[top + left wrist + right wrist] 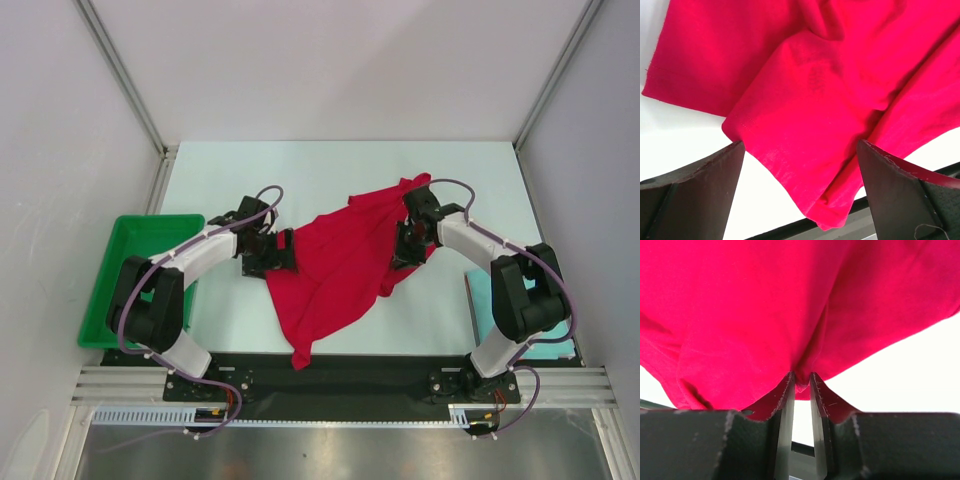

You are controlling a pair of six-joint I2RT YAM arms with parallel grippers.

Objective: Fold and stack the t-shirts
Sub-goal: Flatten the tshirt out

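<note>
The bright red t-shirt (340, 260) lies crumpled in the middle of the table, one corner trailing over the front edge. My right gripper (408, 242) is shut on a pinch of its right side; the wrist view shows the red cloth (790, 305) bunched between the jaws. My left gripper (283, 252) is open at the shirt's left edge, its jaws wide apart over a folded red flap (805, 125). A pale teal folded t-shirt (480, 295) lies at the right, mostly hidden behind the right arm.
A green plastic tray (112, 270) stands at the left edge of the table. White walls with metal posts enclose the pale table (300, 165). A black rail (330, 375) runs along the front, between the arm bases.
</note>
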